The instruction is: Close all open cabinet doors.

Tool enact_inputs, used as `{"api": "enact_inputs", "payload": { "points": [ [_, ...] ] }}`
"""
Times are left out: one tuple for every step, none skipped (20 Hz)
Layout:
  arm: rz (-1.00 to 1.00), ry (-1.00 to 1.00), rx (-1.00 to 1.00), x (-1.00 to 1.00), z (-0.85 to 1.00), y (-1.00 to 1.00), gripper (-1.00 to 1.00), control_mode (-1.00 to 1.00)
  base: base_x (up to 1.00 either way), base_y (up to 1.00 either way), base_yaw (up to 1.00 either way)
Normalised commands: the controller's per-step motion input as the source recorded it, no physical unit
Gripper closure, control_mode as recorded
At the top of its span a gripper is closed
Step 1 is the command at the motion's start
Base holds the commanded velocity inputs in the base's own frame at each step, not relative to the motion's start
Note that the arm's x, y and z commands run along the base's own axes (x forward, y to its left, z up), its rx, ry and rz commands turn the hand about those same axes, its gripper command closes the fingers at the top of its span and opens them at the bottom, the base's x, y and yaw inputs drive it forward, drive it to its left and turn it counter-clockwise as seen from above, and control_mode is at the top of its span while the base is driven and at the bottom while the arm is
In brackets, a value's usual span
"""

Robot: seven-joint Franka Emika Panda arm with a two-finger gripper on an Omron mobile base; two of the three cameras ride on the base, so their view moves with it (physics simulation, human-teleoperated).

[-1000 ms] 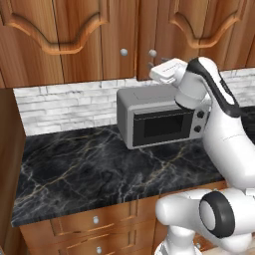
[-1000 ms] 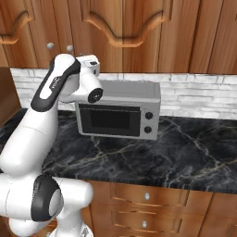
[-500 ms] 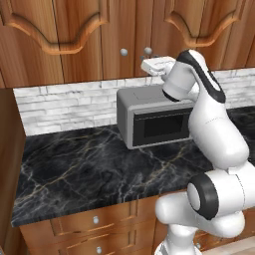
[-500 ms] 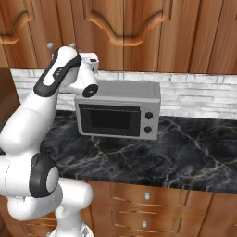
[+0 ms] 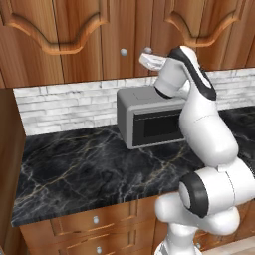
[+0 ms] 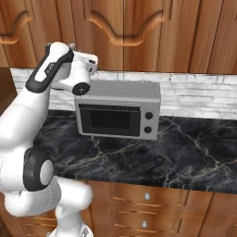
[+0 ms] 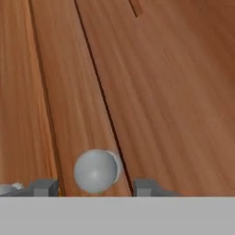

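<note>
A: Where, the tall reddish-brown wooden cabinet doors with arched moulding (image 5: 64, 40)?
B: Up on the wall, directly above the grey box-shaped microwave with dark glass door (image 5: 152, 123). Two small round silver knobs there, side by side: one (image 5: 124, 52) left of the seam, the other (image 5: 148, 50) right of it.

A: And the white two-finger gripper (image 5: 144, 59)?
B: Raised above the microwave's top, nosed up against the lower edge of the doors, just beside the right-hand knob. From the right base camera, hand (image 6: 88, 62) over the microwave's upper left corner.

A: Fingers?
B: Spread apart, a round silver knob (image 7: 96, 170) sitting between the two dark tips (image 7: 45, 187). Merely flanking it, not clamped on it. Small gaps visible either side in the hand camera.

A: Doors flush?
B: Hard to judge. Dark vertical seam just right of the knob in the close view; door faces look level across it.

A: Below the microwave?
B: Black marble countertop with pale veins (image 5: 84, 169); under that, short wooden drawer fronts with silver knobs (image 6: 147, 196).
</note>
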Motion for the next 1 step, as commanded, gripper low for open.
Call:
{"api": "enact_inputs", "payload": {
  "points": [
    [0.00,0.11,0.05,0.31,0.00,0.14,-1.00,-1.00,0.00,0.00,0.00]
  ]
}}
